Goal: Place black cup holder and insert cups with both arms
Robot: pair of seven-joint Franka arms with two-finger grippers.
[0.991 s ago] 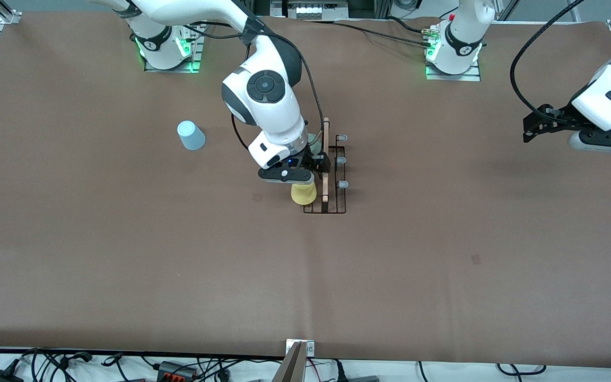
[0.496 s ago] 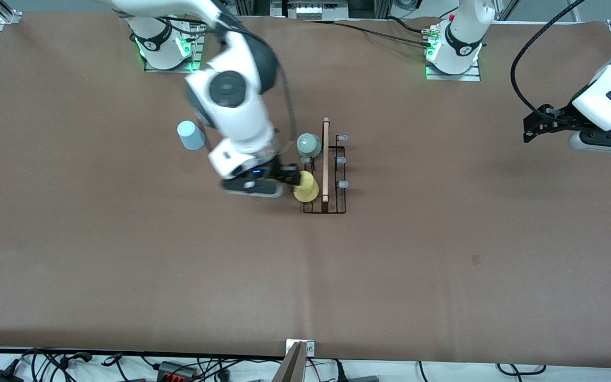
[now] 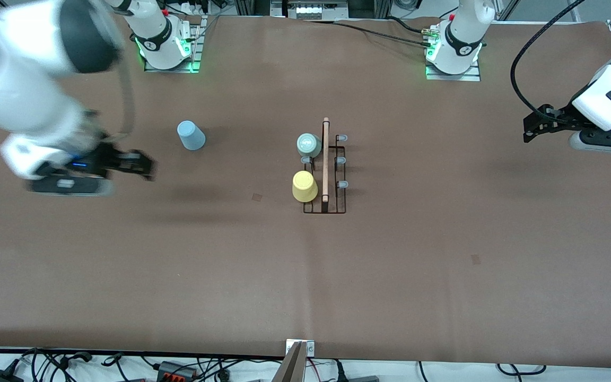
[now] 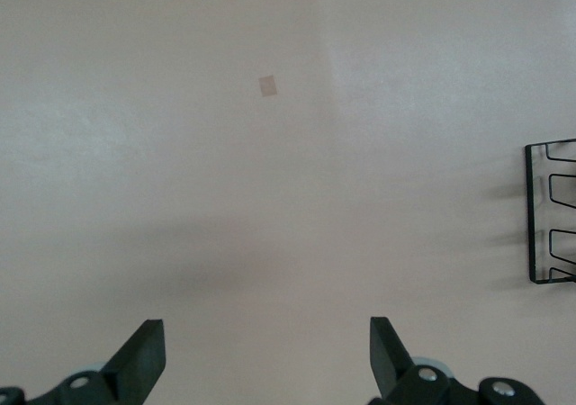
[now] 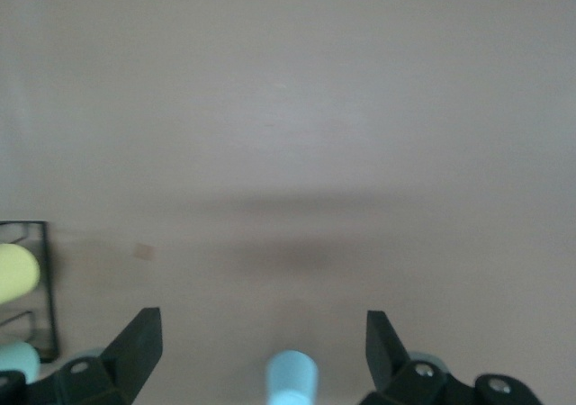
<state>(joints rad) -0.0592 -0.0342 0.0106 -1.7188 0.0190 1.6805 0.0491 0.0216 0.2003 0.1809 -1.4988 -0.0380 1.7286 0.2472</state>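
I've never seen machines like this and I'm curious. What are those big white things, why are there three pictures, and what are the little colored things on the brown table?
The white things are two robot arms with pinching grippers. The big picture looks down from a high camera; the other two come from cameras on each arm's wrist. The right gripper is open over bare table, holding nothing. The left gripper waits, open and empty, at its end. In the middle stands a black cup holder with a yellow cup and a grey-green cup on its pegs. A light blue cup stands alone on the table.
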